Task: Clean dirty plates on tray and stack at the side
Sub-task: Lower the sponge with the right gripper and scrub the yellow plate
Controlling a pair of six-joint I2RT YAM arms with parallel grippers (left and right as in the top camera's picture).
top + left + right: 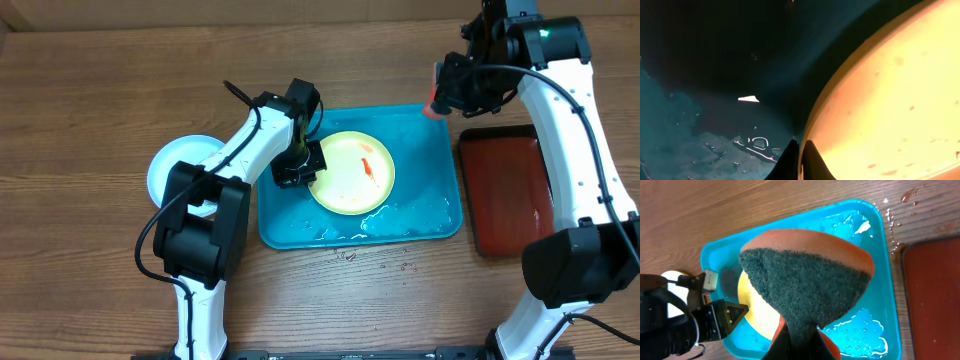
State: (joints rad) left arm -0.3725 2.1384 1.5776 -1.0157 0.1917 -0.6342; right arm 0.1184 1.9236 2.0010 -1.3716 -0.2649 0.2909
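Observation:
One pale yellow plate (355, 175) with a red sauce smear lies on the teal tray (430, 220). My left gripper (305, 165) is shut on its left rim; the left wrist view shows the fingers (801, 150) pinching the rim of the plate (890, 100). A light cyan plate (175, 165) lies on the table left of the tray, partly hidden by my left arm. A second yellow plate is not in view. My right gripper (440, 95) is shut on a red sponge (805, 275) with a dark green scouring face. It holds the sponge above the tray's far right corner.
A dark red-brown tray (505, 190) lies right of the teal tray. Water pools on the teal tray's floor (875, 280) and drops lie on the wood near its front edge. The sponge hides much of the plate in the right wrist view.

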